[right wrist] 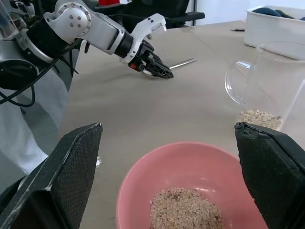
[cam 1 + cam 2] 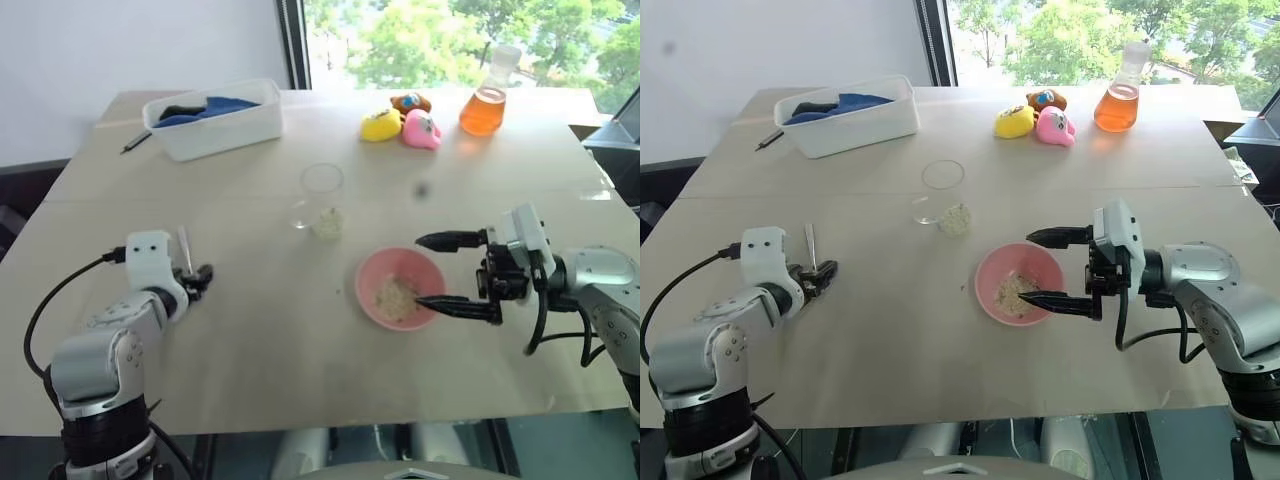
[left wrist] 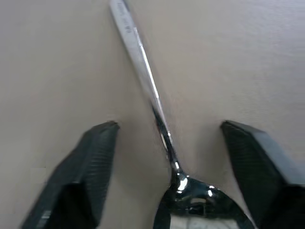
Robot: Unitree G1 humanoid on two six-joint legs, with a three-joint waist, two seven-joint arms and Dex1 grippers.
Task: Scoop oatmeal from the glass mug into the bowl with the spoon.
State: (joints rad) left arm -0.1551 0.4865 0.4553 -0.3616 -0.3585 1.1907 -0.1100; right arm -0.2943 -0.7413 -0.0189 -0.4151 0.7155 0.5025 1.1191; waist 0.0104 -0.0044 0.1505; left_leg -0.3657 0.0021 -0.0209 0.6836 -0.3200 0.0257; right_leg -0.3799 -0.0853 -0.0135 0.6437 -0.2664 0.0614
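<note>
The silver spoon (image 3: 143,71) lies flat on the table at the left, its head nearest my wrist. My left gripper (image 2: 200,278) is down over the head end, open, with one finger on each side of the spoon and a gap to both. The pink bowl (image 2: 365,275) sits at centre right with a heap of oatmeal (image 2: 394,295) in it. My right gripper (image 2: 420,270) is open and hovers level over the bowl's right side, pointing left. Behind the bowl stands the glass mug (image 2: 322,200), with a little oatmeal at its bottom.
A white tub (image 2: 215,120) holding blue cloth stands at the back left, with a dark pen (image 2: 136,141) beside it. Small toys (image 2: 405,120) and a flask of orange liquid (image 2: 487,100) stand at the back right. The table's front edge is close to both arms.
</note>
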